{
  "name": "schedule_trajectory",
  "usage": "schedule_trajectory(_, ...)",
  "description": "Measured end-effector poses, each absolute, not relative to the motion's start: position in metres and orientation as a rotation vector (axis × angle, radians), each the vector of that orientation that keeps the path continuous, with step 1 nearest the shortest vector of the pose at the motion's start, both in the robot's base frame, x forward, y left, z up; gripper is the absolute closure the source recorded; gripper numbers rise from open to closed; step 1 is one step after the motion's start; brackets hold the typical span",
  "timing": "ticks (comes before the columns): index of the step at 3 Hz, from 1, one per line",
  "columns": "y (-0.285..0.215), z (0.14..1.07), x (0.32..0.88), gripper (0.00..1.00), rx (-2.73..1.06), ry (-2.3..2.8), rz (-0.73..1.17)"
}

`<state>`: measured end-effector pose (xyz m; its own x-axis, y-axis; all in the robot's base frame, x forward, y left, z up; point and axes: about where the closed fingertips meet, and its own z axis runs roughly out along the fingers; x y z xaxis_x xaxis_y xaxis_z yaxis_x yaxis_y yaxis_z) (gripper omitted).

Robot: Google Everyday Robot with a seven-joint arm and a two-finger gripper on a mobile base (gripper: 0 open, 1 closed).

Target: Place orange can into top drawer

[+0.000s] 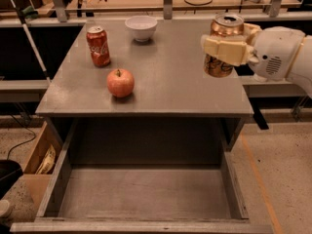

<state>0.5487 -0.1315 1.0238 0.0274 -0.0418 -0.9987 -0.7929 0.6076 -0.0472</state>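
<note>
The orange can, golden-orange with a silver top, is held upright in the air above the right edge of the grey cabinet top. My gripper reaches in from the right and is shut on the can, its pale fingers wrapped across the can's middle. The top drawer stands pulled open below the cabinet top, wide and shallow with a flat grey bottom. The can is behind and above the drawer's right rear corner.
On the cabinet top stand a red Coca-Cola can at the back left, a white bowl at the back middle and a red apple left of centre. A wooden box sits on the floor at left.
</note>
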Motion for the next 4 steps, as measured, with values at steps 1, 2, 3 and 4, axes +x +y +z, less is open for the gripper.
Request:
schedule_trajectory(1, -0.106, 0.983, 0.509, 1.0, -0.787, 1.448, 0.758)
schedule_trajectory(2, -0.083, 0.933, 0.481, 1.0, -0.848, 1.479, 0.849)
schedule_trajectory(3, -0.069, 0.887, 0.455, 1.0, -0.922, 1.501, 0.955)
schedule_trajectory(4, -0.069, 0.887, 0.455, 1.0, -0.922, 1.501, 0.955)
